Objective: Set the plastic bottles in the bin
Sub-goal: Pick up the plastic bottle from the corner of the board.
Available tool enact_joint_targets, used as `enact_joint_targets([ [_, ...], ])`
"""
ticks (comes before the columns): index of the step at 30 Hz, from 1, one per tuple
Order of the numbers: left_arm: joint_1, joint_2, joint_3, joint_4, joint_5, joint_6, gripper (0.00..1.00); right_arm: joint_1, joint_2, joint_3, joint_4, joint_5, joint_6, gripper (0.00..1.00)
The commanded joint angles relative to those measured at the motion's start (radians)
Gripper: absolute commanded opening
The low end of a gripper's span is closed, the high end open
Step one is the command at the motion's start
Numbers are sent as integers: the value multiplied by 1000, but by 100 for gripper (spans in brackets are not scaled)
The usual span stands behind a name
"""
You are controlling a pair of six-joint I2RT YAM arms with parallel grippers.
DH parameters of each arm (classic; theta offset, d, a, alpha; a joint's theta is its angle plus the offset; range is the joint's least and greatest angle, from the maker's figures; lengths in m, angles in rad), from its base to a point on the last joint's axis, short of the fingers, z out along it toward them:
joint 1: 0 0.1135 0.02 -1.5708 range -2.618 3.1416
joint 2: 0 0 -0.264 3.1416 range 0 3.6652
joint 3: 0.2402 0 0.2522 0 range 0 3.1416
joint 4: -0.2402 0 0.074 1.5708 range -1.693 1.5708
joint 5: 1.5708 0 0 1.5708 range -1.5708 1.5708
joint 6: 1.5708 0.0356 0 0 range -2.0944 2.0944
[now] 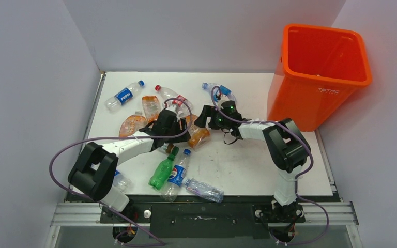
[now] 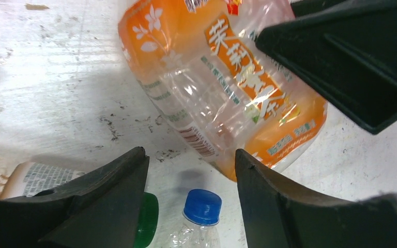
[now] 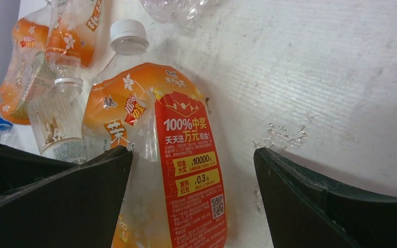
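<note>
item under handling: orange-label bottle (image 1: 199, 137), white cap, thin and partly crushed, lying flat near the middle of the white table (image 1: 253, 165). right gripper (image 1: 203, 120) stands over it from 2 o'clock, jaws spread wide and holding nothing; the bottle's body lies between them on the table, closer to one finger than the other. left gripper (image 1: 182, 133) sits just beside the same bottle at 9 o'clock, jaws parted and empty, tips short of the label. a blue-capped bottle (image 1: 177, 173) and a green bottle (image 1: 163, 173) lie near it at 6 o'clock. bin (image 1: 294, 101): orange, tall, standing at the table's 2 o'clock corner, well apart from the bottle; the part of its inside that shows holds no bottle. other stock: pepsi bottle (image 1: 125, 95) at 10 o'clock, flattened orange bottles (image 1: 150, 106) near it, clear bottle (image 1: 204, 190) at the near edge. hazards, as judged: both grippers crowd one bottle, so fingers may strike each other, or one may shove it out of the other's closing jaws. the thin wall may buckle and slip in an off-centre pinch. the tall rim may catch the bottle on the carry.
</note>
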Motion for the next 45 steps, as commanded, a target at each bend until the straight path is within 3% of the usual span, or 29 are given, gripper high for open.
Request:
enact_joint_targets([
  [1,11,-50,6,56,-48,-23,60,14,6,-18,64,-82,24,90],
  [13,1,51,6,124,-24,-39,45,68,33,-155,267,-206,211,97],
  [15,-2,45,2,127,-24,-39,43,65,31,-170,295,-214,227,87],
  [19,-2,-2,-5,125,-32,-40,44,46,-8,-214,338,-209,251,55],
  [23,-2,-96,-17,111,-38,-44,57,27,-84,-257,347,-195,229,39],
  [29,3,-267,-46,91,-37,-49,83,23,-266,-325,352,-166,166,35],
  [32,12,-392,-143,167,-18,-77,99,23,-394,-387,399,-156,155,34],
  [38,28,-595,-334,496,144,-167,96,32,-642,-513,591,-163,218,34],
  [45,30,-659,-362,803,347,-235,96,83,-781,-597,740,-119,287,33],
])
